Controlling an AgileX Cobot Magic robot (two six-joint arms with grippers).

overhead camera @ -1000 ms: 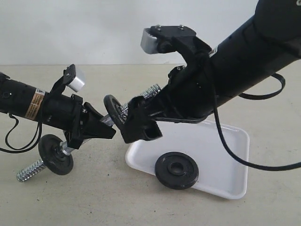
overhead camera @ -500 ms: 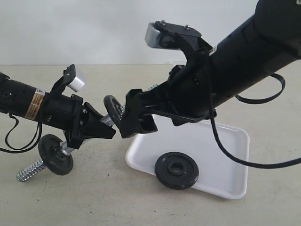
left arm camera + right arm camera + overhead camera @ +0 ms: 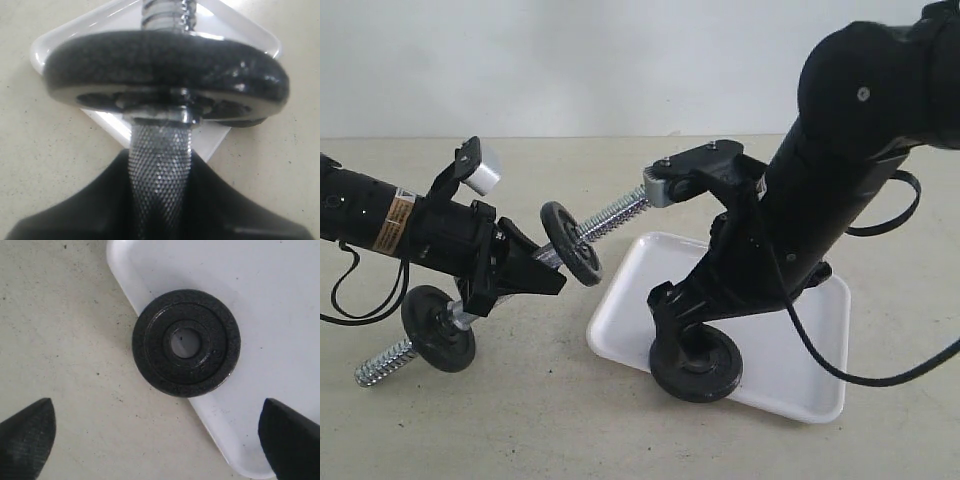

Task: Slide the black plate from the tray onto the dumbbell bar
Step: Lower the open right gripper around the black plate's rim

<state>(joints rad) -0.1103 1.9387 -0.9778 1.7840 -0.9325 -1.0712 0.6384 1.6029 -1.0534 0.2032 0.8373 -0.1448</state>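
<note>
The black plate [image 3: 716, 376] [image 3: 186, 342] lies flat at the near edge of the white tray [image 3: 800, 335] [image 3: 280, 300], overhanging its rim. Directly above it my right gripper [image 3: 682, 325] [image 3: 159, 440] points down, open wide, with nothing between its fingertips [image 3: 27, 440]. My left gripper [image 3: 525, 268] [image 3: 160, 205] is shut on the knurled middle of the dumbbell bar [image 3: 615, 212] [image 3: 159, 170] and holds it tilted, far end raised over the tray. Two look-alike discs sit on the bar, one [image 3: 570, 243] [image 3: 165, 70] just ahead of the left jaws, one [image 3: 438, 328] behind them.
The right arm [image 3: 840, 170] and its cable [image 3: 820, 345] hang over the tray. The bar's lower threaded end [image 3: 380, 363] sits close to the beige tabletop [image 3: 520, 420]. A pale wall stands behind.
My right gripper has left the disc on the bar's raised end and swung down over the black plate on the tray. The left arm and the bar have not moved.
</note>
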